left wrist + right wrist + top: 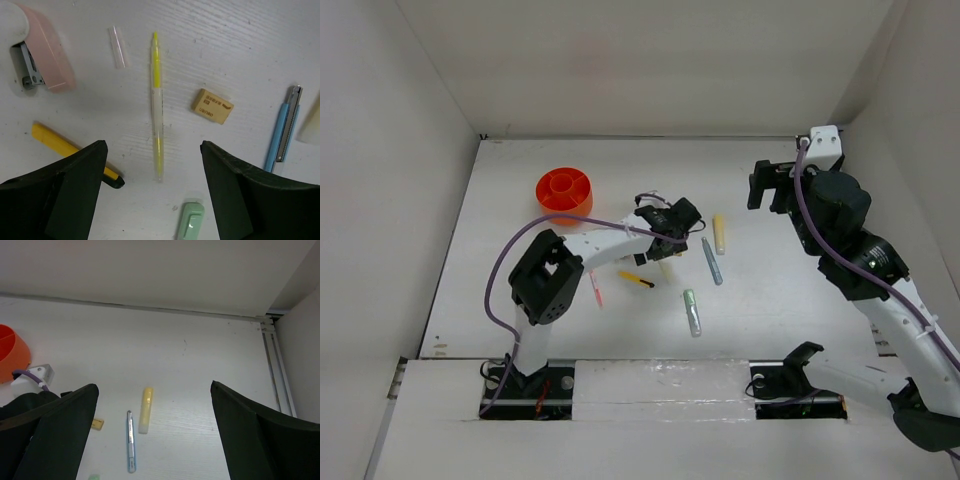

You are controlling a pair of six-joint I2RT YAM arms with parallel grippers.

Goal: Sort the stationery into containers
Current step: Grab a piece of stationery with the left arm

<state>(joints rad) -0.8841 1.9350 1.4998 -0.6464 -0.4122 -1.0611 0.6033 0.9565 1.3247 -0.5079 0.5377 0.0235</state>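
left gripper (153,150) jaws apart, empty, straddling yellow pen (157,105) flat on table (240,40) near tan eraser (212,106). lower straight, centre on barrel, pinch w/o nudging eraser. right gripper (153,387) spread wide, idle. orange cup (565,206) back-left, well apart.

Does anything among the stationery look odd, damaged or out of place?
Only one thing: the yellow highlighter lies with its tip bare, and a small clear piece, perhaps its cap, lies apart beside that tip. Nothing looks spilled or broken.
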